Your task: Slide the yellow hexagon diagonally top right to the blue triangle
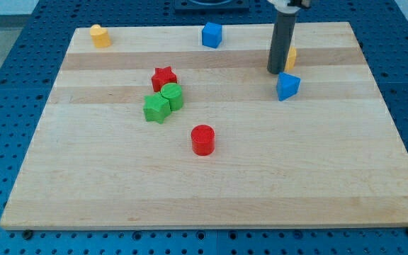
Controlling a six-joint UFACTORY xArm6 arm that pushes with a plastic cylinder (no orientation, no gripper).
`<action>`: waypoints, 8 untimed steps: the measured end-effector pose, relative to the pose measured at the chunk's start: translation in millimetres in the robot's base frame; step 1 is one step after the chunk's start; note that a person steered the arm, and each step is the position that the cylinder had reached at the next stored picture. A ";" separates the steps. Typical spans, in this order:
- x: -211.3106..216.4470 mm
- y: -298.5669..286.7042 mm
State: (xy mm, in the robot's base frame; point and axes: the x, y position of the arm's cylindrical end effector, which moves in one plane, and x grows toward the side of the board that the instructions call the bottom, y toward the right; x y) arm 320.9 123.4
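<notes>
The yellow hexagon (291,59) sits near the board's top right, mostly hidden behind my rod, with only its right edge showing. My tip (277,71) rests at its lower left side, touching it or nearly so. The blue triangle (287,86) lies just below and slightly right of my tip, a short gap under the hexagon.
A blue cube (212,35) is at top centre and a second yellow block (100,35) at the top left corner. A red star (164,76), green cylinder (171,96) and green star (156,108) cluster left of centre. A red cylinder (202,139) stands alone below them.
</notes>
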 end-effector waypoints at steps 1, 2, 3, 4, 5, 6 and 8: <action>-21.6 9.7; -41.2 18.4; -57.9 21.6; -69.4 28.8; -69.4 39.4; -66.1 40.1; -66.0 42.9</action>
State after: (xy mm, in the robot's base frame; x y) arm 254.9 166.3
